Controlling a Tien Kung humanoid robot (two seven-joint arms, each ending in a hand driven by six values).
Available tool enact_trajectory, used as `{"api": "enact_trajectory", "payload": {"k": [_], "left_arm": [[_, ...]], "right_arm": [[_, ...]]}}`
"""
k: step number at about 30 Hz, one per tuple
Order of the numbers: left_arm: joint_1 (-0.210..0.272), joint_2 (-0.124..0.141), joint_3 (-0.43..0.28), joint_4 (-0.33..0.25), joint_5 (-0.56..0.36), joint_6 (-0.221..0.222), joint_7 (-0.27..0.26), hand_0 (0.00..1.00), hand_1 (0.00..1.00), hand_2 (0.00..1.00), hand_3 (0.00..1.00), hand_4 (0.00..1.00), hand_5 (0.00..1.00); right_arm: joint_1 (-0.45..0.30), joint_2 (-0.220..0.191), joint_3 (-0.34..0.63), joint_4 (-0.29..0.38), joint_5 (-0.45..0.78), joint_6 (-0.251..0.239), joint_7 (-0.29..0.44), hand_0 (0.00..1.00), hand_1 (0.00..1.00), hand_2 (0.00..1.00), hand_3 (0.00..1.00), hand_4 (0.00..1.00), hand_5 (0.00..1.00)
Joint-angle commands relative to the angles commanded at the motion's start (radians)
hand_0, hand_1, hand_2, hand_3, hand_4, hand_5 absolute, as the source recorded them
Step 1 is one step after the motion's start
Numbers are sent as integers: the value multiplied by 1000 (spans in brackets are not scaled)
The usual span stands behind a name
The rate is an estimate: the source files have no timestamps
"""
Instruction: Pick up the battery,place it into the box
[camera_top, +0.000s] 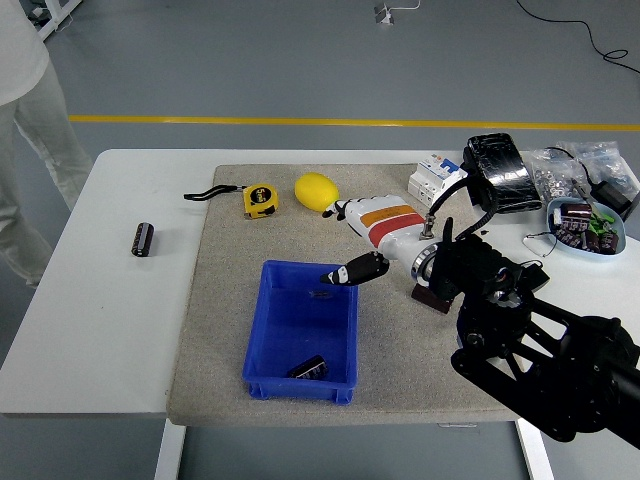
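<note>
A grey mat (230, 300) covers the middle of the white worktop (110, 320). On the mat's far part lie a yellow tape measure (260, 199) and, just right of it, a lemon (315, 191). On the mat's far right corner sits a white circuit breaker, and right of the mat sit a black wrapped pack (500, 172) and a dish of small parts (585, 225).

Lab, taped floor (300, 122), parts-strewn table (120, 300)

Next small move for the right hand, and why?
Probably pull the right hand back off the box toward its own side. A battery lies in the box's near corner, and the hand holds nothing, fingers relaxed above the far rim. A second battery sits on the table at far left, if more are wanted.
</note>
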Motion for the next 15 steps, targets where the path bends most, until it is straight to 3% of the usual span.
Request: {"api": "enact_trajectory", "payload": {"k": [1,2,15], "left_arm": [[-1,-1,1,0,0,0,0,592,518,546,649,647,740],[-1,-1,1,0,0,0,0,593,515,547,647,647,740],[1,-7,-4,-1,8,-3,4,600,527,552,646,645,737]], "right_arm": [[-8,-6,16,-18,2,0,2,414,556,661,689,998,473],[-13,-11,26,-35,3,-3,5,400,530,623,588,995,471],[-73,-29,57,-280,0,-3,16,424,530,607,564,998,464]]}}
